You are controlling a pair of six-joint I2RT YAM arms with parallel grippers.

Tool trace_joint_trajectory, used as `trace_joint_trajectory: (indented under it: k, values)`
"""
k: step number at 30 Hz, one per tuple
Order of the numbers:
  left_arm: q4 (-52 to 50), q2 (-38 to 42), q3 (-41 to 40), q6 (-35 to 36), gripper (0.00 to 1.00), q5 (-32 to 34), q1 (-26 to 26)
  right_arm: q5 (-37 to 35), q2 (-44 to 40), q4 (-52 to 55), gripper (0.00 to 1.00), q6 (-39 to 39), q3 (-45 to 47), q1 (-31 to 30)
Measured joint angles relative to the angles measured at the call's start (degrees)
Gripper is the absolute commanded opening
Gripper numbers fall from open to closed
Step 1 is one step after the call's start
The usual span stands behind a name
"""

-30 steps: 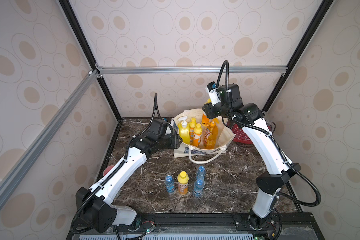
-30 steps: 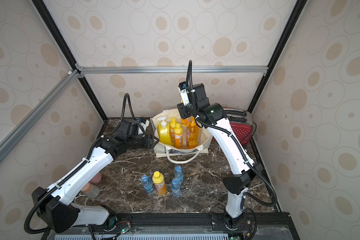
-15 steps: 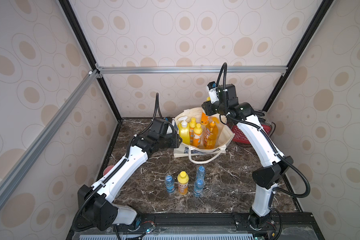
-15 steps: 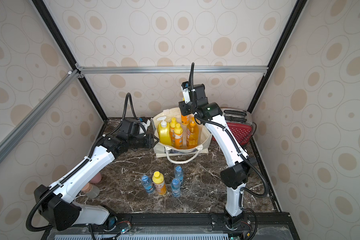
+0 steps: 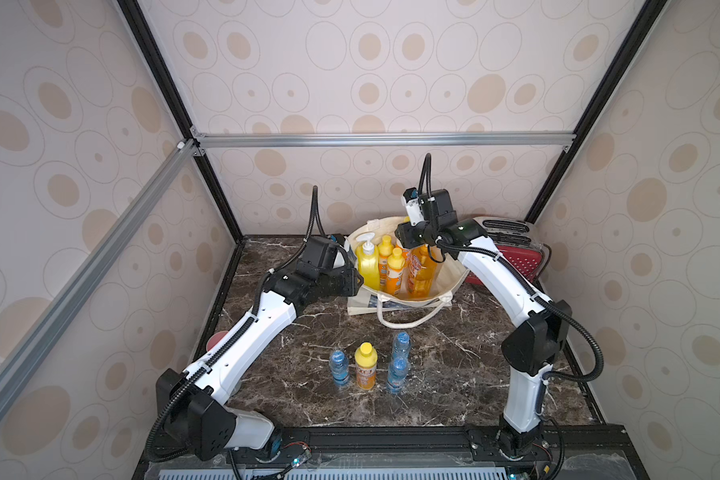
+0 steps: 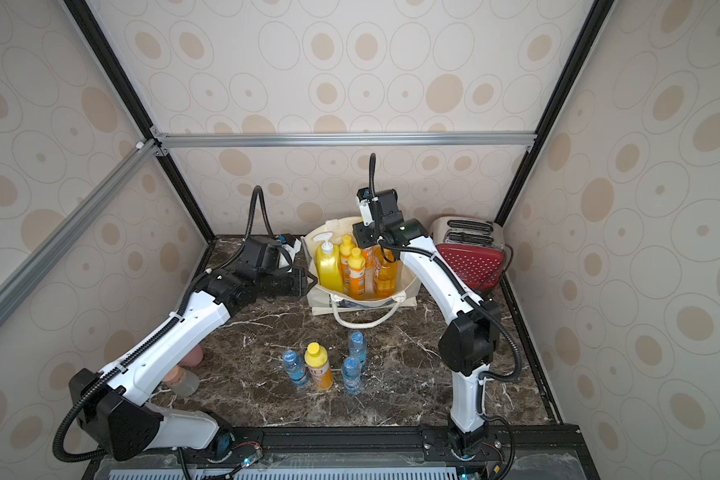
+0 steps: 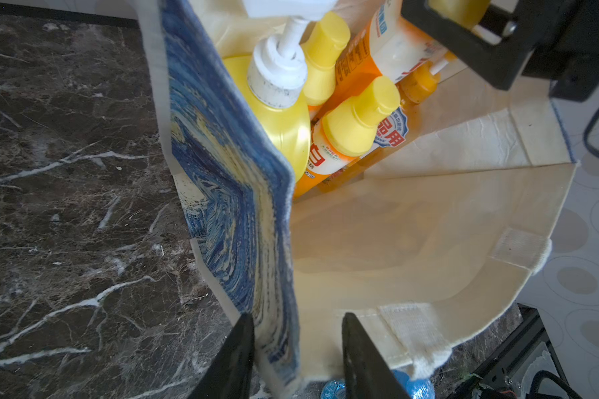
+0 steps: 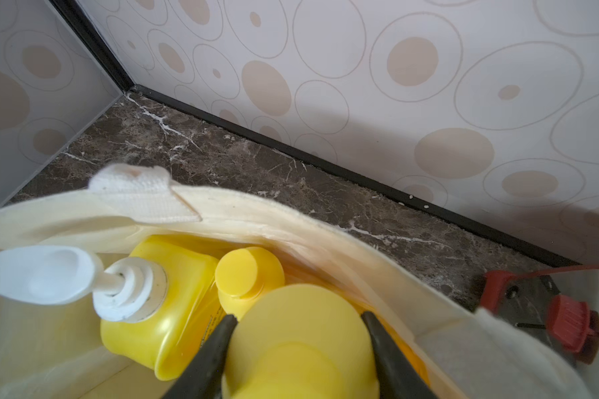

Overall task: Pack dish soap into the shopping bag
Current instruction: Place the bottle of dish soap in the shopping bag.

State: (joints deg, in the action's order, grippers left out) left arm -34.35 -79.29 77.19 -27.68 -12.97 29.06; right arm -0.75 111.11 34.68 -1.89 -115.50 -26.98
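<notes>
so here's what we've got: the dark marble desk (image 5: 454, 374) carries everything. The biggest thing on it is the shopping bag (image 5: 454, 276), standing open at the back middle, blue swirly print outside, with a white rope handle (image 5: 408, 322) flopped on the desk in front. The left fingers (image 7: 237, 355) straddle its printed wall at the rim, one outside and one inside. There's a visible gap, so we'd call them apart, not pinching the cloth. Just beside the bag, on the right arm's side, sits a red dotted toaster (image 5: 520, 262)

Most of the dish soap is in the bag. The big yellow pump bottle (image 5: 367, 268) stands by the wall nearest the left arm, and the amber bottle (image 5: 420, 276) is on the other side. Its label has a blue shield badge (image 7: 393, 133) with red 品用, and we can't read the rest of the print. Two small yellow-capped bottles (image 5: 393, 272) stand between those

The right fingers (image 8: 211, 355) are clamped on the yellow cap of the held small bottle (image 8: 298, 345), over the bag's inside

The lone small bottle (image 5: 365, 365) stands near the desk's front among three blue-capped water bottles (image 5: 339, 368), its label too small to read
</notes>
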Motion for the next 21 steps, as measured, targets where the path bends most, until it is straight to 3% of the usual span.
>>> trace_joint_trajectory:
  k: [6, 11, 21]
  values:
    - [0.00, -0.11, 0.00, 0.02, 0.39, -0.24, 0.00, 1.05, 1.60, -1.53, 0.17, -0.96, 1.79, 0.87]
    - [0.02, -0.11, 0.00, 0.02, 0.39, -0.24, 0.00, 1.22, 3.82, -1.84, 0.24, -1.75, 1.79, 1.29]
    - [0.24, -0.28, 0.00, 0.02, 0.39, -0.61, 0.00, 1.36, 5.07, -1.73, 0.57, -2.34, 3.04, 1.33]
